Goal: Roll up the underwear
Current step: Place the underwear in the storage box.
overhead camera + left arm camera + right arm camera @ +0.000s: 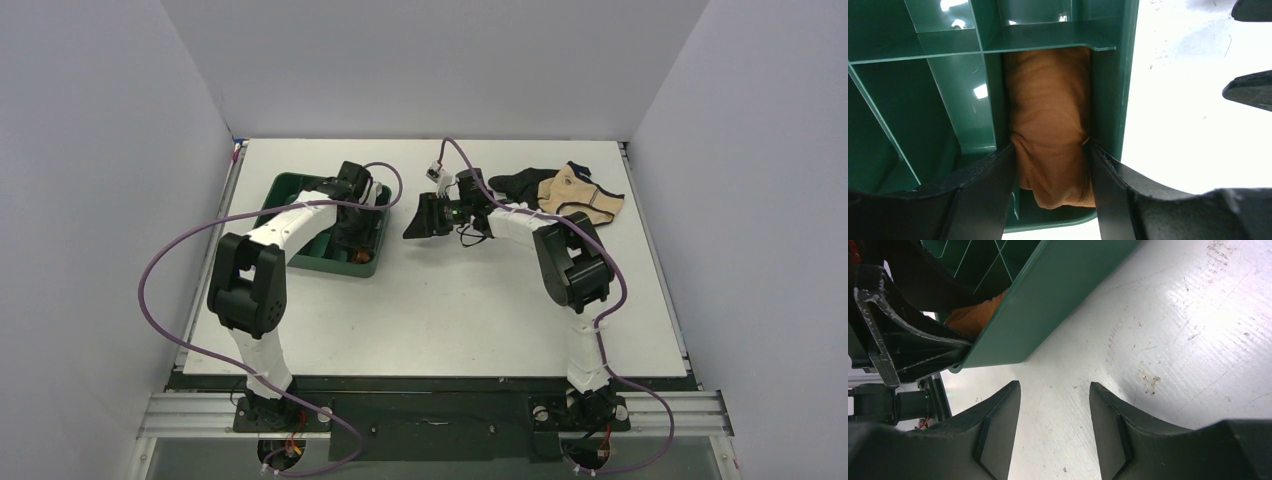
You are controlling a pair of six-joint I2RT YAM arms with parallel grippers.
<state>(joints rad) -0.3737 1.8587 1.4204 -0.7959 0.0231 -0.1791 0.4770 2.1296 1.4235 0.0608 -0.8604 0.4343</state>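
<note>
The underwear point(1048, 115) is a rust-brown roll lying in the narrow end compartment of the green tray point(938, 100). My left gripper point(1050, 147) is down in that compartment. Its jaws stand open, one finger along each side of the roll, just touching the cloth. From above, the left gripper point(352, 225) covers most of the roll inside the tray point(290, 195); only a brown sliver of the underwear point(362, 257) shows. My right gripper point(1055, 385) is open and empty over bare table beside the tray point(1048, 305), with the underwear point(968, 317) peeking over the rim.
A black garment point(515, 182) and a beige garment with dark trim point(580, 197) lie at the back right of the white table. The right gripper point(420, 218) hovers just right of the tray. Grey walls enclose the table on three sides.
</note>
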